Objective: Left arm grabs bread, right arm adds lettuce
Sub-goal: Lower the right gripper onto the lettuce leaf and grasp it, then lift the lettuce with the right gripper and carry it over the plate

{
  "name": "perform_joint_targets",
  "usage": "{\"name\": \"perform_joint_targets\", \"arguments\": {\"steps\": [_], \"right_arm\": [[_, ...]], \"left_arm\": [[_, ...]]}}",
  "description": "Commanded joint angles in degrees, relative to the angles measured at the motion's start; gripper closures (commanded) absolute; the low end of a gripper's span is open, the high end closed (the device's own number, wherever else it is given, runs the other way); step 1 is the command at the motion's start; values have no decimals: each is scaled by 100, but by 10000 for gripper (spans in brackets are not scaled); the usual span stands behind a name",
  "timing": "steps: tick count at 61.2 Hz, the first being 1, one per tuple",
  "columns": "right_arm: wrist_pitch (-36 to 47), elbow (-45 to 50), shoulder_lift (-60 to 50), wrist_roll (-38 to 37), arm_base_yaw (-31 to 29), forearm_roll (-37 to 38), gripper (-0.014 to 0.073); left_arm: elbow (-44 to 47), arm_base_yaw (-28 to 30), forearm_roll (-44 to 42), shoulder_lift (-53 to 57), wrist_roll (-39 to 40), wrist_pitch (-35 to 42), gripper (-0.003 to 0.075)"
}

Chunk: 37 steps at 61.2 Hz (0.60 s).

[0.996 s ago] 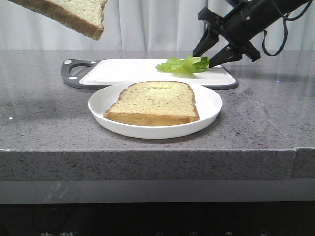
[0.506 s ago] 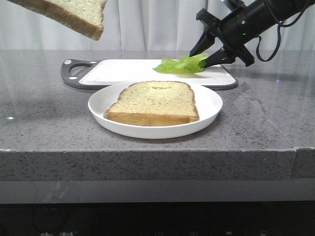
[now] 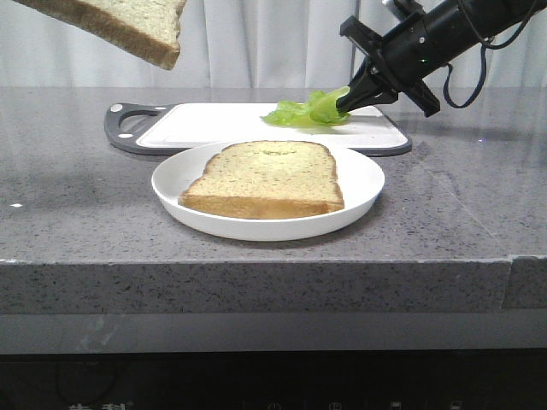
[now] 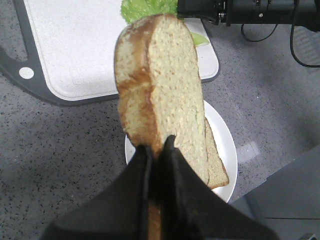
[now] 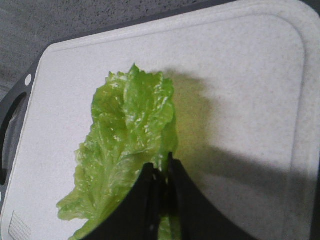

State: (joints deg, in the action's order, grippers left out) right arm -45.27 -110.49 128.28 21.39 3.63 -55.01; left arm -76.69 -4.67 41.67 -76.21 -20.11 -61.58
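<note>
**Lettuce pinched at board, bread held clear**

Right tool [image 5: 161,172] is closed on the stem end of the lettuce [image 3: 303,109], over the cutting board [image 3: 214,124] at the 12 o'clock side of the plate [image 3: 363,175]; most of the leaf still lies on the board. Left tool [image 4: 159,150] is clamped on the bread [image 4: 165,90], edge-on, high toward 10 o'clock, likely to keep the plate open. A thinner slice [image 3: 265,178] lies flat on the plate, face up, apparently to receive the leaf. The tabletop [image 3: 77,213] carries plate and board.

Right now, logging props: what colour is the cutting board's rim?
Dark grey rim around a white speckled board; left wrist view.
</note>
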Motion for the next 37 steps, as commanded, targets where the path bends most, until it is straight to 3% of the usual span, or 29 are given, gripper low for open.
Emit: {"name": "perform_joint_targets", "arguments": {"steps": [1, 16, 27, 37], "right_arm": [[-161, -186, -623, 89, -5, -207, 659], [-360, 107, -1561, 57, -34, -394, 659], [90, 1702, -2902, 387, -5, -574, 659], [85, 3114, -4042, 1236, 13, -1462, 659]], "left_arm": [[-131, 4, 337, 195, -17, 256, 741], [-131, 4, 337, 195, -17, 256, 741], [-131, 4, 337, 195, -17, 256, 741], [-131, 4, 337, 195, -17, 256, 741]]}}
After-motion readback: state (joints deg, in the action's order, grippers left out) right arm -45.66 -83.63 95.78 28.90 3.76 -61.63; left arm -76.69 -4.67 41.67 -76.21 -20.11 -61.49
